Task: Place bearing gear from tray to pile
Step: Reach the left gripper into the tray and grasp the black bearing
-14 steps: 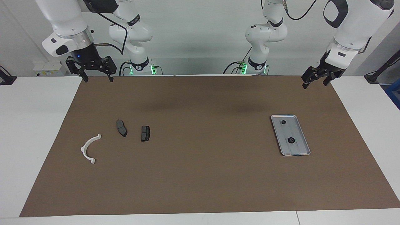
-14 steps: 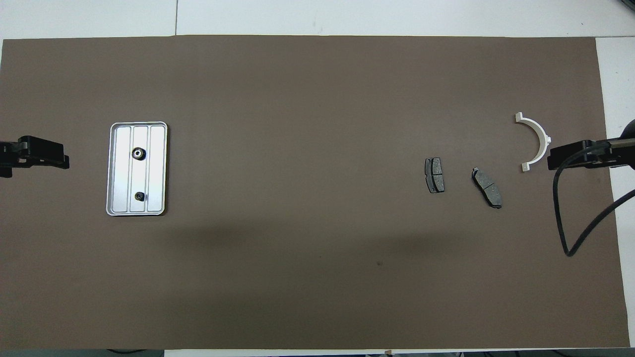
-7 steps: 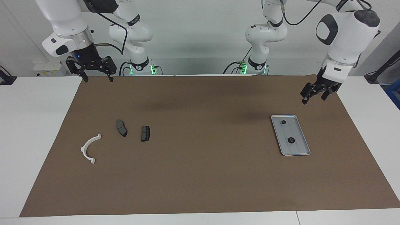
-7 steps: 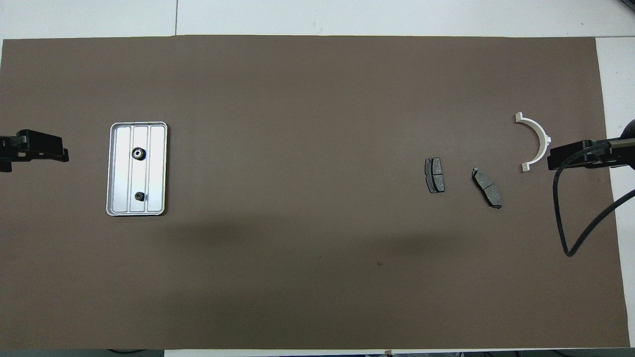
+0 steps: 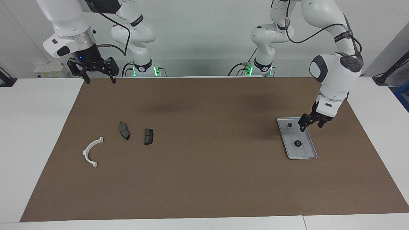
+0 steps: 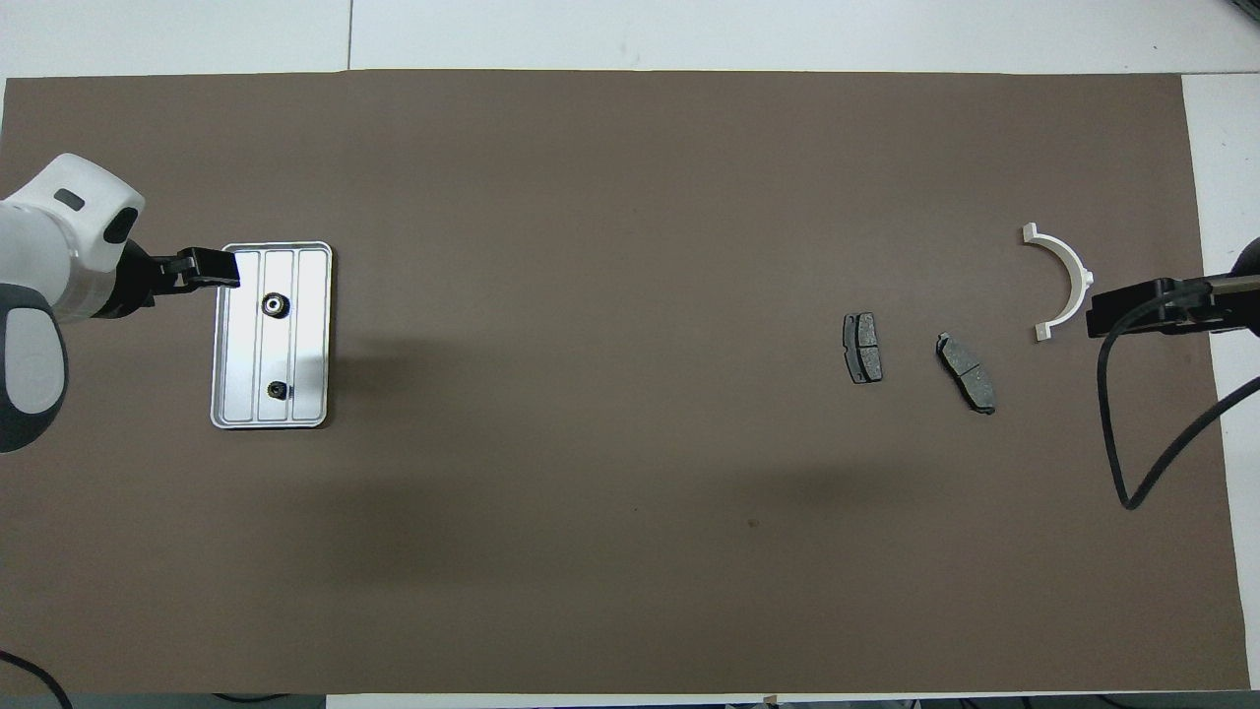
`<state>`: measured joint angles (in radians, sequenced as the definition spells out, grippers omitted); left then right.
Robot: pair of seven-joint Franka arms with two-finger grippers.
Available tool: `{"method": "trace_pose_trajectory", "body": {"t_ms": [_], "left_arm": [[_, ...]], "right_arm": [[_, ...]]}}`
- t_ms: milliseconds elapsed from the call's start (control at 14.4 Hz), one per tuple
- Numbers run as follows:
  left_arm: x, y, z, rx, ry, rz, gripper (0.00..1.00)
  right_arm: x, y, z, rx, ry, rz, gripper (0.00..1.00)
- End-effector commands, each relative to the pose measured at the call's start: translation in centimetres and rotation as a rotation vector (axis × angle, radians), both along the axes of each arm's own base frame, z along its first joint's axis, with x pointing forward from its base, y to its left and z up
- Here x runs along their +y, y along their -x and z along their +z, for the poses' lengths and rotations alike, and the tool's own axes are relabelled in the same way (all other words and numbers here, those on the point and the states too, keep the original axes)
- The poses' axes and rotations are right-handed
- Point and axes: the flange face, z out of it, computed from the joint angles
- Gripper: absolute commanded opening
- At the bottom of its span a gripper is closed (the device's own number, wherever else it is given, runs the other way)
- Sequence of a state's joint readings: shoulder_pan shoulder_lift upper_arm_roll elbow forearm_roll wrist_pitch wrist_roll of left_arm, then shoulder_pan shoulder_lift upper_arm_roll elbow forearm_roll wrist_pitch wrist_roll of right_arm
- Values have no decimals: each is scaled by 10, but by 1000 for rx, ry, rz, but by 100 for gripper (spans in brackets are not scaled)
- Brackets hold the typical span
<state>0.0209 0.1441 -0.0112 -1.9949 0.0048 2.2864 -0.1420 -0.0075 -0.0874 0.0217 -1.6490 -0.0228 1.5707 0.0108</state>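
Now that the left gripper (image 5: 310,125) has swung down from the table's edge, wide open over the tray (image 5: 310,151), both bearing gears (image 5: 297,143) lie just below it, unpicked, while the right gripper (image 5: 97,75) waits open.

My arms are white with black joints, and both black grippers, left gripper (image 5: 310,125) and right gripper (image 5: 99,78), hang over a plain brown mat (image 5: 204,179). The tray (image 5: 302,154) is silver-grey with lengthwise ridges and carries two black gears (image 5: 297,143). The pile (image 5: 121,140) is one white half-ring (image 5: 90,152) and two dark grey pads (image 5: 149,136).
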Motion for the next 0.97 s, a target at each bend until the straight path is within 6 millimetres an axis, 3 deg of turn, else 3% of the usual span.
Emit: {"method": "trace_pose_trajectory", "body": {"t_ms": [0, 139, 278, 416, 902], "left_arm": [[-5, -10, -39, -2, 6, 11, 100], [-6, -18, -68, 9, 5, 8, 100], [-5, -24, -84, 6, -10, -6, 100], [0, -24, -85, 8, -11, -3, 100], [2, -18, -101, 43, -10, 6, 100]], "right_arm": [[-2, 6, 4, 5, -12, 6, 100], [-1, 6, 4, 5, -12, 10, 100], [0, 6, 4, 5, -12, 13, 100], [-5, 8, 7, 0, -14, 6, 100], [3, 9, 7, 5, -12, 26, 100]]}}
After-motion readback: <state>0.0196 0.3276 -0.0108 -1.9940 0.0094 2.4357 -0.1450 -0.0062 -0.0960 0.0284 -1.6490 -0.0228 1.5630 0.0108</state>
